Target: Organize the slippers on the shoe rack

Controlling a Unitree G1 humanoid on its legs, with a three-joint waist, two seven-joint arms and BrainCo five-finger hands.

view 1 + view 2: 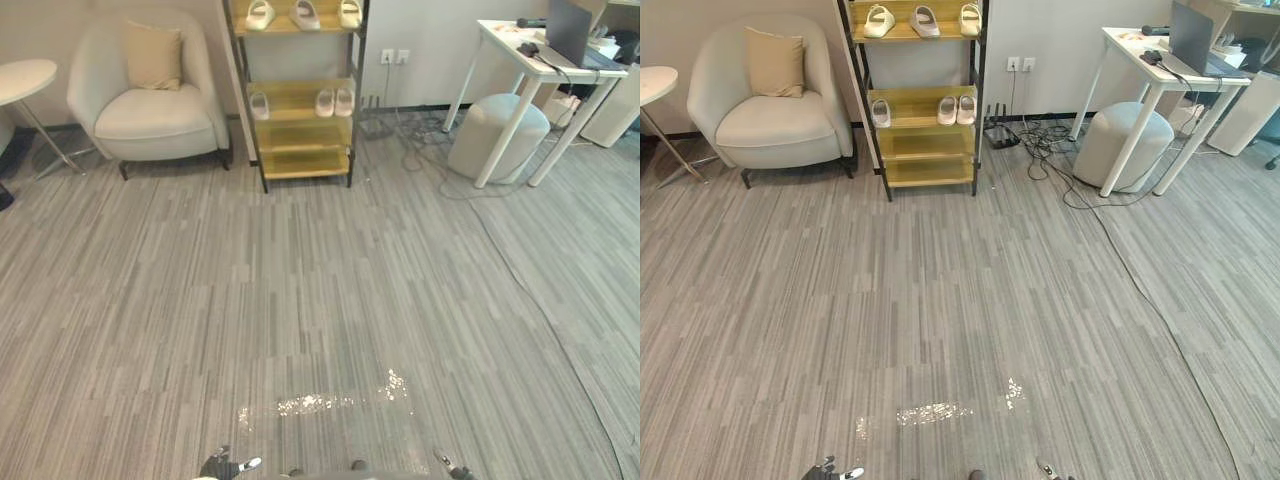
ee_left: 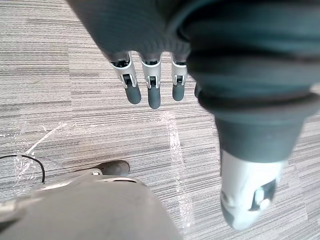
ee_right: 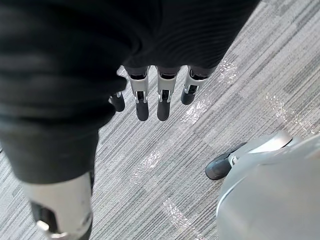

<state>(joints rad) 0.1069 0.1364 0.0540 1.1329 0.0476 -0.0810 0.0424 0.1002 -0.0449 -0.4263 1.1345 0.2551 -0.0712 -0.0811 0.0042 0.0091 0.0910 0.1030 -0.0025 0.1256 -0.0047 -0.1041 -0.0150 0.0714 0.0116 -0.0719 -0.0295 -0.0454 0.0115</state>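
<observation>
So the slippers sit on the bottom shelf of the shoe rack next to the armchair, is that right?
No: the slippers sit on the two upper shelves of the shoe rack next to the armchair; the right eye view shows it.

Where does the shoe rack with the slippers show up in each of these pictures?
Left eye view: shoe rack at top centre.
Right eye view: shoe rack at top centre, slightly further left.
Left wrist view: left robot hand over carpet.
Right wrist view: right robot hand over carpet.
Shared landmark: armchair left of the rack.
</observation>
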